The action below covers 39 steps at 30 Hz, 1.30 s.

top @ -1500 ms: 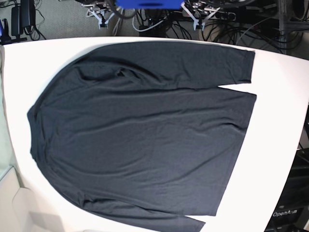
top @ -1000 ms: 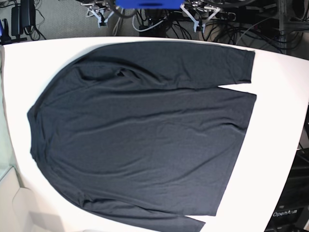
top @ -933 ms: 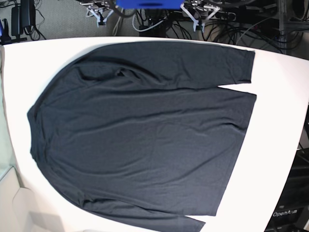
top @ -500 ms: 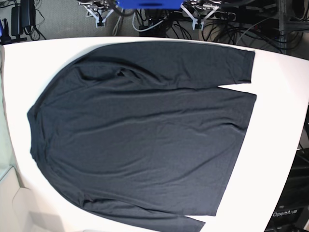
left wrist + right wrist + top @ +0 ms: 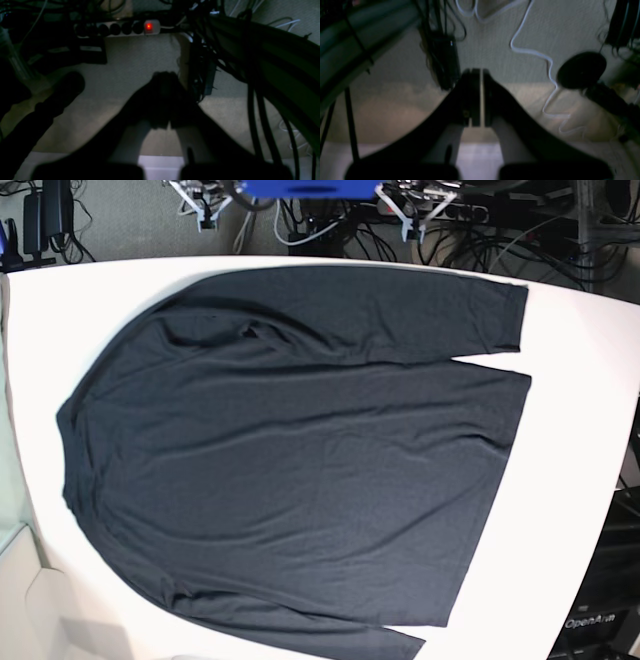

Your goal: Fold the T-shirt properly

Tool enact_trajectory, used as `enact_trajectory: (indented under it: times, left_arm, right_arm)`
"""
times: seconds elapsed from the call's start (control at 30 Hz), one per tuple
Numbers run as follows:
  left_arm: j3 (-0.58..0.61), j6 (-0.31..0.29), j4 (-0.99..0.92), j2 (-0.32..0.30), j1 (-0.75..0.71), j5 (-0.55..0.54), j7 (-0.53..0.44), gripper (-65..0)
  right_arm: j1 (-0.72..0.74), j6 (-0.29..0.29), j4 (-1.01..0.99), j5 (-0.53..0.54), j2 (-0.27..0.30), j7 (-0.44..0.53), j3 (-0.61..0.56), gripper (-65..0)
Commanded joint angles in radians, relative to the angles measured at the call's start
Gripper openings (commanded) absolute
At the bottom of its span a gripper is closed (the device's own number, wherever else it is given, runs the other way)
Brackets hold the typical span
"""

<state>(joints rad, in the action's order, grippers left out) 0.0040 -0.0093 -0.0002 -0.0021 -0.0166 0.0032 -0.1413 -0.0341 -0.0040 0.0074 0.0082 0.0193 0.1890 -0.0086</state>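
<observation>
Charcoal T-shirt (image 5: pixel 300 450) lies spread flat on my white table (image 5: pixel 580 380); I see left gripper (image 5: pixel 163 100) and right gripper (image 5: pixel 477 97) pinched closed, holding nothing.

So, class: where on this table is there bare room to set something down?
Bare white table lies right of the T-shirt, beyond its hem, widest there. A smaller patch sits at the top-left corner above the shoulder. The shirt crowds the middle and bottom edge.
</observation>
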Motion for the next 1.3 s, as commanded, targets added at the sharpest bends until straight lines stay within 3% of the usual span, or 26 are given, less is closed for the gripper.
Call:
enact_trajectory:
  times: [0.0,0.17,0.33,0.47,0.7,1.07,1.27]
  left_arm:
    - [0.000,-0.004,0.004,0.001,-0.004,-0.001,-0.034,-65.0]
    - [-0.002,-0.005,0.001,0.001,-0.026,-0.001,-0.168,-65.0]
    - [0.003,-0.008,0.004,-0.016,-0.027,0.002,-0.197,-65.0]
    - [-0.005,-0.103,0.000,-0.028,-0.027,-0.022,-0.248,-65.0]
    - [-0.003,-0.200,0.002,-0.082,-0.065,-0.104,-0.358,-65.0]
    - [0.003,-0.222,0.000,-0.108,-0.174,-0.095,-0.674,-65.0]
    - [-0.003,-0.275,0.000,-0.108,-0.247,-0.104,-0.861,-65.0]
  right_arm:
    - [-0.013,0.005,-0.004,0.003,0.001,0.034,0.002,-65.0]
    - [-0.074,0.005,-0.001,0.005,0.005,0.214,0.002,-65.0]
    - [-0.123,0.005,-0.002,0.016,0.017,0.367,0.005,-65.0]
    - [-0.165,0.006,-0.002,0.057,0.037,0.502,0.003,-65.0]
    - [-0.241,0.006,-0.002,0.055,0.038,0.771,0.002,-65.0]
    - [-0.370,0.005,-0.004,0.057,0.058,1.180,0.003,-65.0]
    - [-0.392,0.005,0.004,0.057,0.058,1.190,0.003,-65.0]
